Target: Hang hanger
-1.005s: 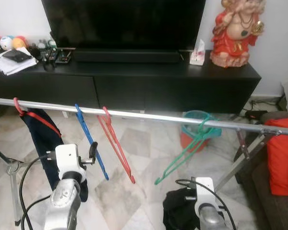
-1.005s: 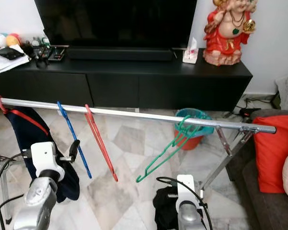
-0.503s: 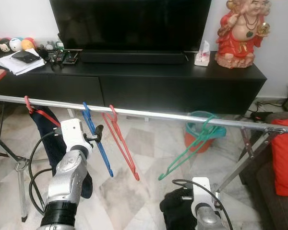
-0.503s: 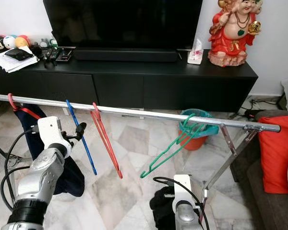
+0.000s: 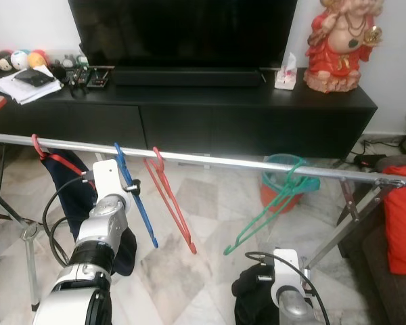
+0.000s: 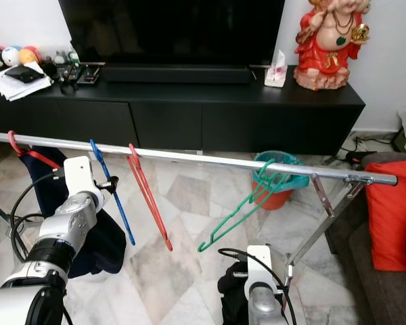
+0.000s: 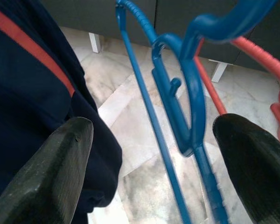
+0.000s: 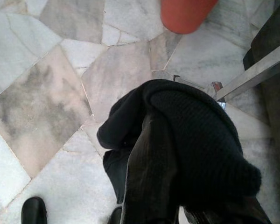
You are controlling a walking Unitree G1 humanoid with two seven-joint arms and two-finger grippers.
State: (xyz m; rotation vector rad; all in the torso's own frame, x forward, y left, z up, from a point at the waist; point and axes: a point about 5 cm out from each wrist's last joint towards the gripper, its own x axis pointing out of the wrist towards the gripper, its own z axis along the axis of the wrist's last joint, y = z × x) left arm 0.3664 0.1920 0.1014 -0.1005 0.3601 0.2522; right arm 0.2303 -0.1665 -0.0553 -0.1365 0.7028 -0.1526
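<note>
Left claw [image 7: 154, 154] advanced, straddling blue hanger [image 5: 137, 200]

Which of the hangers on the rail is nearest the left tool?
The blue hanger: it hangs right beside the left tool, between its open fingers. The red hanger and green hanger hang farther right.

A rail [image 5: 210, 161] runs left to right before a cabinet [image 5: 189, 115] carrying a television [image 5: 183, 34], and four hangers [image 5: 164, 196] hang on it, with a bucket [image 5: 277, 183] on the floor behind its right part.
</note>
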